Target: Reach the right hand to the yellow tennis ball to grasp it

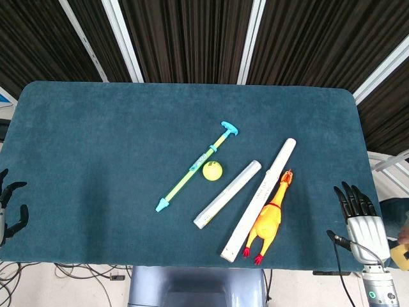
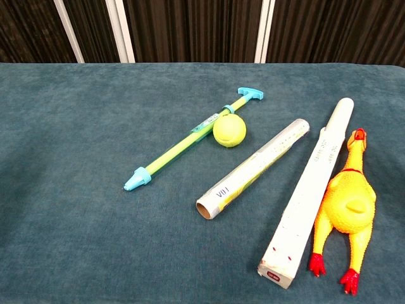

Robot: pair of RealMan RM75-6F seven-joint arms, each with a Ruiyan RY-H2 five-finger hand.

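Head view
Tabletop: we see a wide tabletop (image 1: 96, 147) with a soft, fuzzy dark teal cover and round corners.
Ball: the yellow tennis ball (image 1: 212, 171) is round and fuzzy. It sits near the middle, touching or just beside the water squirter (image 1: 197, 167), and well apart from both hands.
Squirter: a long thin plastic stick, green and yellow, with a blue T handle and a blue tip.
Roll: a short shiny roll (image 1: 228, 194) lies slanted just right of the ball.
Box: a long white box (image 1: 259, 200) lies beside the roll.
Chicken: a smooth yellow rubber chicken (image 1: 270, 220) with red feet lies against the box.
Right robot hand: our right robot hand (image 1: 360, 217) is at the right edge, black fingers apart and straight, holding nothing.
Left robot hand: our left robot hand (image 1: 9, 204) peeks in at the left edge, fingers apart, holding nothing.

Chest view
Ball: the yellow tennis ball (image 2: 229, 132) rests up against the water squirter (image 2: 193, 139).
Roll: the shiny roll (image 2: 253, 169) shows a round hollow end.
Box: the long white box (image 2: 310, 190) has flat sides.
Chicken: the rubber chicken (image 2: 347, 212) is plump and glossy.
Hands: we see none here.
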